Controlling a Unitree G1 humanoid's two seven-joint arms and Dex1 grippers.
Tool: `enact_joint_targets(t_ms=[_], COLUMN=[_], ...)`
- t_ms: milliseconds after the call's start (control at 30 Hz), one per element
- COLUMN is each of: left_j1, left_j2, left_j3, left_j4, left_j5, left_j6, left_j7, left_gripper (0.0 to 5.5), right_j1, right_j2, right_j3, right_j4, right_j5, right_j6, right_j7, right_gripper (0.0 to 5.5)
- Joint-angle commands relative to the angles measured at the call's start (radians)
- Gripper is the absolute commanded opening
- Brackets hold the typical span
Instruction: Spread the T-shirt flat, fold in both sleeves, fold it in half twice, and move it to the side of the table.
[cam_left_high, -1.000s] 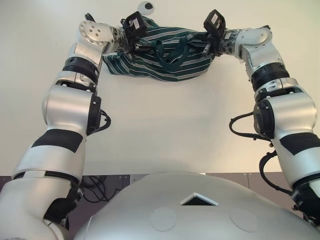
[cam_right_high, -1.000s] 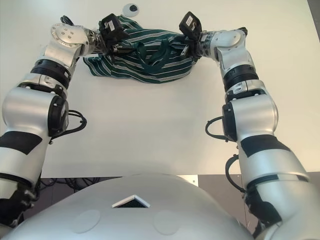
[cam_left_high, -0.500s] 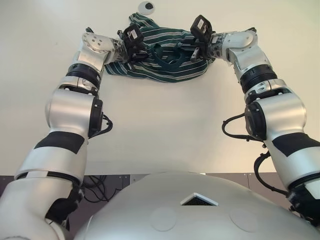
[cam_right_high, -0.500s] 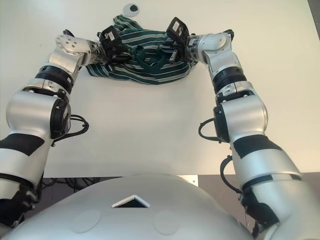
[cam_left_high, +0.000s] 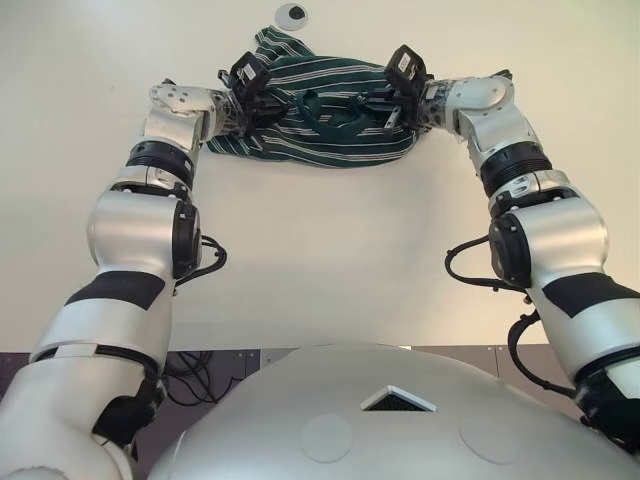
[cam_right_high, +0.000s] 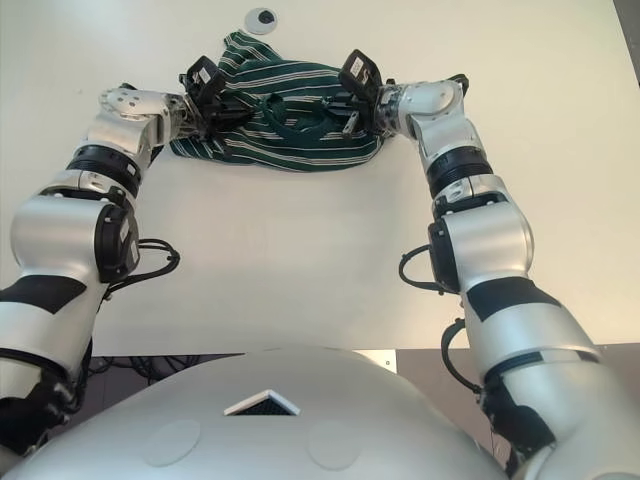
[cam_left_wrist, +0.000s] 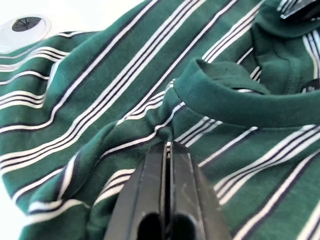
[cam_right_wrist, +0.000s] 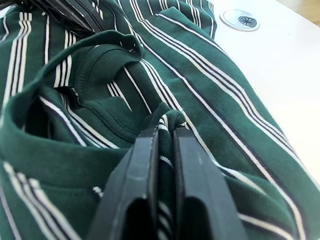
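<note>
White laminate desk (cam_left_high: 320, 250) spreads across both head views, pale and smooth from the near edge to the top of the frame. Lying on it in the upper middle of the frame is a dark green T-shirt with white and navy stripes (cam_left_high: 320, 140), bunched into a rumpled heap rather than spread out, with one striped part sticking up toward the top of the frame and its lower edge curving along the desk. Its ribbed plain green collar (cam_left_wrist: 230, 95) stands up in a loose loop near the middle of the heap, between the two hands. Left hand (cam_left_wrist: 167, 147) sits at the left side of the heap in the head views; its black fingers (cam_left_wrist: 150, 190) are pressed together, with a small ridge of striped cloth pinched at their tips just beside the collar. Right hand (cam_right_wrist: 165, 127) sits at the right side of the heap, well apart from the left one; its black fingers (cam_right_wrist: 135, 180) stand narrow, with a raised fold of the striped cloth caught between them, again close to the collar. Both hands rest low against the cloth. A small round white disc with a dark centre (cam_left_high: 291, 14) is set in the desk just beyond the T-shirt, at the top of the frame left of centre, near the cloth but not touching it.
</note>
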Motion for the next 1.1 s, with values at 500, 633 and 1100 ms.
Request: enact_joint_targets(t_ms=[500,633,1100], left_j1=[0.095,0.1,0.069], left_j2=[-0.02,-0.006,0.043], left_j3=[0.159,0.158,0.186], left_j4=[-0.194,-0.305,-0.517], left_j5=[-0.239,-0.279,-0.354], left_j6=[-0.118,-0.087,-0.048], left_j7=[-0.104,-0.141,-0.047], left_gripper=[0.0,0.0,0.0], right_j1=[0.154,0.161,0.1], right_j2=[-0.07,-0.088,-0.138], right_j3=[-0.138,-0.153,-0.183], right_j4=[-0.426,-0.52,-0.638], right_j5=[0.243,0.277,0.307], right_j6=[0.117,0.167,0.213], right_j7=[0.117,0.111,0.063], right_gripper=[0.03,0.03,0.03])
